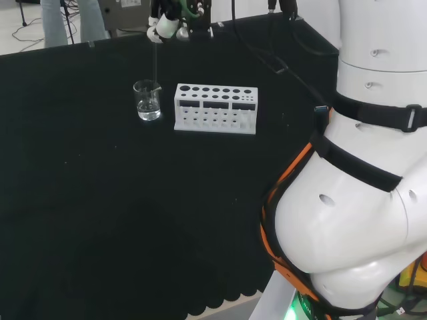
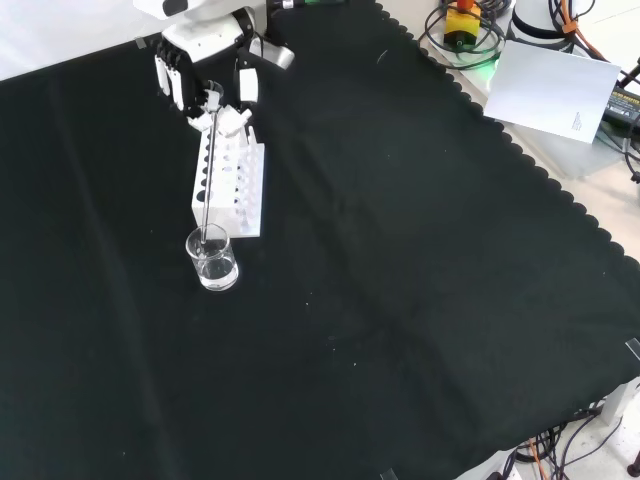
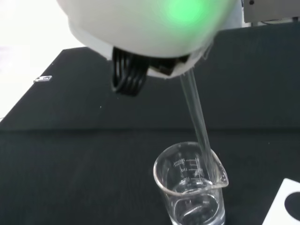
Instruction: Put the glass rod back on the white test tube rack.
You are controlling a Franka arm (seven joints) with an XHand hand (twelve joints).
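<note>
Glass rod (image 2: 208, 180) is pinched at its top by the hand (image 2: 215, 65), its low end inside the beaker (image 2: 212, 258) below. Moving it to the white rack (image 2: 230, 180) beside is left.

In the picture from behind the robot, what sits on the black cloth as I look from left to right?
Glass beaker, with the glass rod rising out of it up to the hand → white test tube rack → the robot's own big white arm links at the far right.
</note>
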